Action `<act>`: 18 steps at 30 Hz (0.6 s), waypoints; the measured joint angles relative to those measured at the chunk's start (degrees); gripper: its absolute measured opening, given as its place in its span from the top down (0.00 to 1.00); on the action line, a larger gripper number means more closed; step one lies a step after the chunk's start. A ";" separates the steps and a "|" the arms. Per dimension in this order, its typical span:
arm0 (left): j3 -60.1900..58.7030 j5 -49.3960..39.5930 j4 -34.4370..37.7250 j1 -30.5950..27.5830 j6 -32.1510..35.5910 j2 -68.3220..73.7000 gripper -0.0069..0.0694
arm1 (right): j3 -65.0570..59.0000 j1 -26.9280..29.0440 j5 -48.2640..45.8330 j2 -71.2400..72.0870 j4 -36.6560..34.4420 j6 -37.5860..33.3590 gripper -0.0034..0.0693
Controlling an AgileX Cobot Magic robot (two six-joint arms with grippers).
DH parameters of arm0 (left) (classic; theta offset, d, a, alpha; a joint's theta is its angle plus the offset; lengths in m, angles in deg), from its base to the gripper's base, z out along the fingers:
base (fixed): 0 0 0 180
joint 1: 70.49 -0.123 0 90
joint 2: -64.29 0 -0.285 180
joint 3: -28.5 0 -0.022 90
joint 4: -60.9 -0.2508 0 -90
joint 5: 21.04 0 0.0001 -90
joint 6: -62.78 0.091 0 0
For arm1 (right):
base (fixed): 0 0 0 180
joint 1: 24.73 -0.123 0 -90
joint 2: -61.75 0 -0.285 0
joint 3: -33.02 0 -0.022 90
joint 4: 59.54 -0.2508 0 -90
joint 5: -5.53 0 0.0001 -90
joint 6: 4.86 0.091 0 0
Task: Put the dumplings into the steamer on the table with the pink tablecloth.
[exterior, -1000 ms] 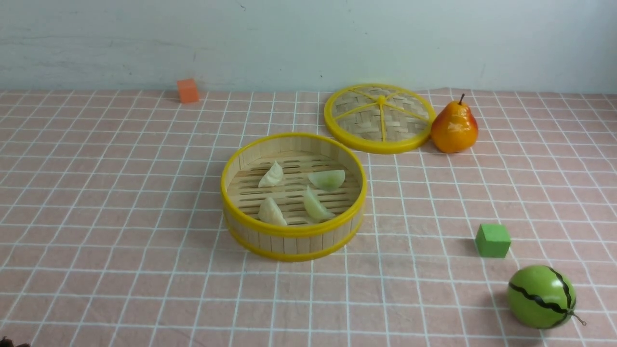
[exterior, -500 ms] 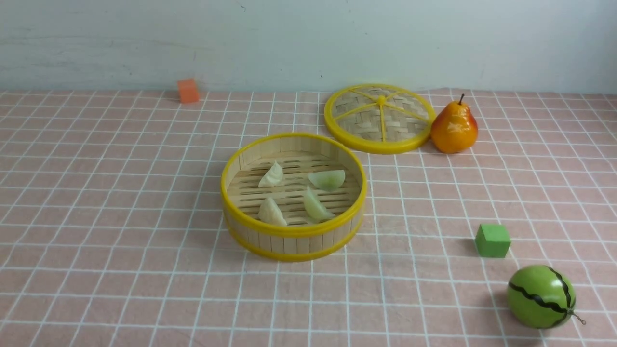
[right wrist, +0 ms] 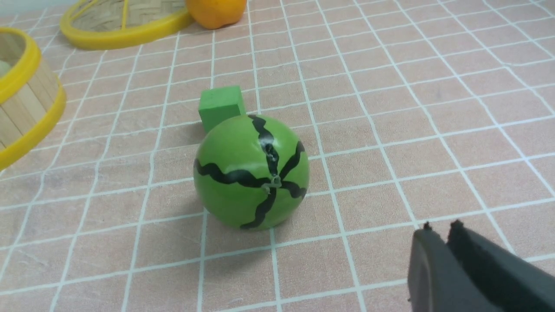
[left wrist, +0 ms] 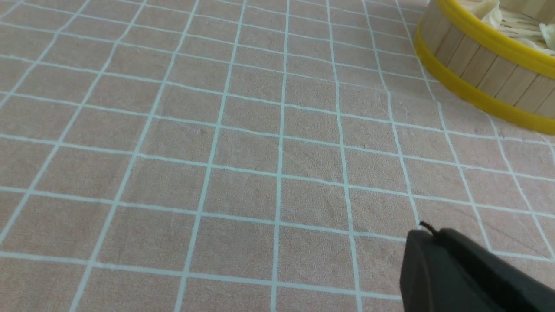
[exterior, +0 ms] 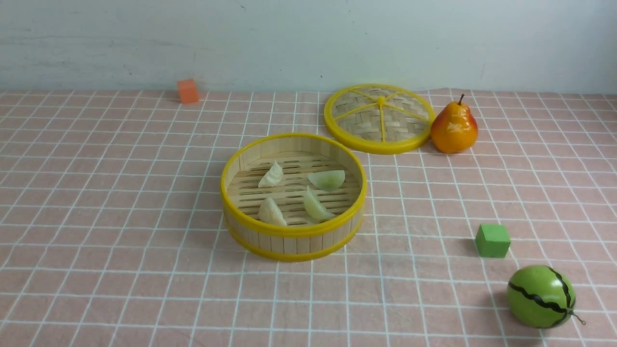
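left gripper (left wrist: 427, 234): fingers pressed together, empty, above bare pink tablecloth (exterior: 120, 193)
right gripper (right wrist: 440, 232): tips nearly together with a thin slit, holding nothing
watermelon (exterior: 541, 296): nearest, right side
green cube (exterior: 492, 240): just behind it
steamer (exterior: 293, 233): mid-table
dumplings (exterior: 272, 175): 4, all on the steamer's slats
lid (exterior: 378, 118): far, flat, beside pear (exterior: 454, 127)

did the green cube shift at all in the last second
No. The green cube sits in the same grid squares, just up-left of the watermelon, as before.
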 joint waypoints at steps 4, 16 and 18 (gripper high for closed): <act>0.00 0.00 0.00 0.00 0.00 0.00 0.93 | 0.00 0.00 0.00 0.00 0.00 0.00 0.87; 0.00 0.00 0.00 0.00 0.00 0.00 0.93 | 0.00 0.00 0.00 0.00 0.00 0.00 0.84; 0.00 0.00 0.00 0.00 0.00 0.00 0.93 | 0.00 0.00 0.00 0.00 0.00 0.00 0.84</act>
